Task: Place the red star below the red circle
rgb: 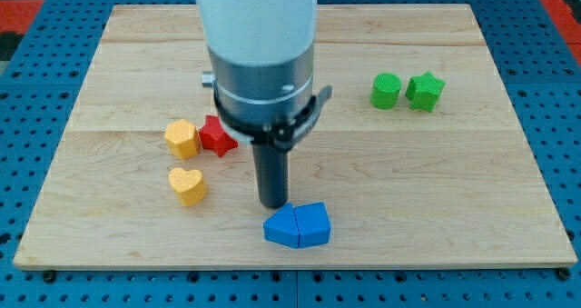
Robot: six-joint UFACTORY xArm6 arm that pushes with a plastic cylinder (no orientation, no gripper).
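The red star (216, 136) lies left of centre on the wooden board (436, 181), touching the yellow block (182, 138) on its left. The red circle is not visible; the arm may hide it. My tip (273, 204) rests just above the blue blocks and to the lower right of the red star, apart from it.
A yellow heart (188, 185) lies below the yellow block. Two blue blocks (298, 225) sit joined near the view's bottom. A green circle (386, 91) and a green star (425, 91) sit at the upper right. The arm's wide body (259, 54) covers the board's top centre.
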